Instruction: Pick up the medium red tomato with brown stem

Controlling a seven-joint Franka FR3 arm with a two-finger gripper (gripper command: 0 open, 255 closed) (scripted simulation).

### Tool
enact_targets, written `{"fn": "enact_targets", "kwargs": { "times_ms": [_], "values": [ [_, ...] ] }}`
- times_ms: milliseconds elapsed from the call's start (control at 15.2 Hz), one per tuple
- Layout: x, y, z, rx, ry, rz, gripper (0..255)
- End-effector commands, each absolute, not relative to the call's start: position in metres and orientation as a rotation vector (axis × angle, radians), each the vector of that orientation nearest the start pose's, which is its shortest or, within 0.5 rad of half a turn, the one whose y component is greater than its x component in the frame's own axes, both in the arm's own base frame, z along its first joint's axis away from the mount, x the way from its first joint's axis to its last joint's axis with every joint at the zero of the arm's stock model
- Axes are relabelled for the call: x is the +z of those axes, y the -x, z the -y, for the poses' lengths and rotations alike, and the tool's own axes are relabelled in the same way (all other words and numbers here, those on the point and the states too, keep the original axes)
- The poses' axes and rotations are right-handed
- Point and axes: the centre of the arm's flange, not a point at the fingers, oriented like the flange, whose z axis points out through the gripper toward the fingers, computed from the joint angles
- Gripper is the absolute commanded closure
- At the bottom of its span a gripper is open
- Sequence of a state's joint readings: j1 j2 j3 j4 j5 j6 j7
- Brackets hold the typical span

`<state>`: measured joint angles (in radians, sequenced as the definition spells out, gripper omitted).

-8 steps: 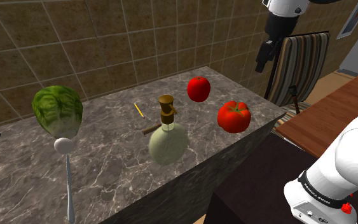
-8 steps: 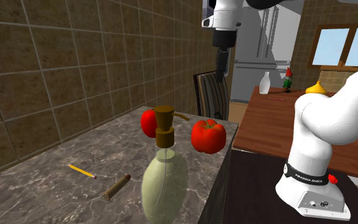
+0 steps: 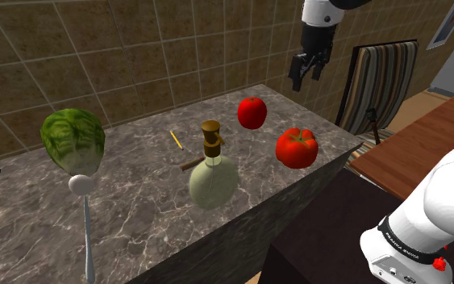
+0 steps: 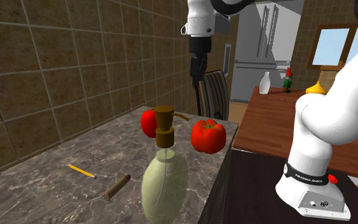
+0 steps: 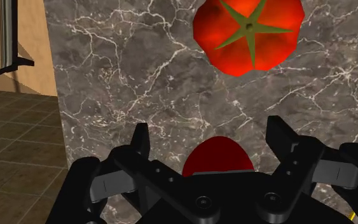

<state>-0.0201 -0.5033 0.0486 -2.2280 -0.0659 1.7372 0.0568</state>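
Red tomato [image 3: 251, 112] sat on marbled counter [image 3: 136, 206] | black gripper [image 3: 306, 77] hung above it | fingers [image 5: 140, 137] spread apart, gripping nothing

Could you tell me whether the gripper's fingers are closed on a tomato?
No, the gripper hangs open above the marble counter, clasping nothing.

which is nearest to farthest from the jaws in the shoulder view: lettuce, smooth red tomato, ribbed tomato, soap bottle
1. smooth red tomato, just under the open jaws.
2. ribbed tomato, near the front edge of the counter.
3. soap bottle, mid-counter.
4. lettuce, far at the view's left.
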Motion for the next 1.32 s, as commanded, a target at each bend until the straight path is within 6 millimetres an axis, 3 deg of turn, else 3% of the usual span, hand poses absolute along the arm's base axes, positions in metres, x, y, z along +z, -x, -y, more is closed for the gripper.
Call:
{"fn": "enact_targets", "kwargs": {
  "times_ms": [0, 396, 792, 1254],
  "values": [
    [0.559, -0.430, -0.017, 0.003, 3.216, -0.131, 0],
    [0.536, -0.512, -0.025, 0.079, 3.162, -0.389, 0],
    [0.509, -0.594, -0.021, 0.154, 3.087, -0.639, 0],
    [0.475, -0.600, -0.020, 0.159, 3.080, -0.657, 0]
  ]
}}
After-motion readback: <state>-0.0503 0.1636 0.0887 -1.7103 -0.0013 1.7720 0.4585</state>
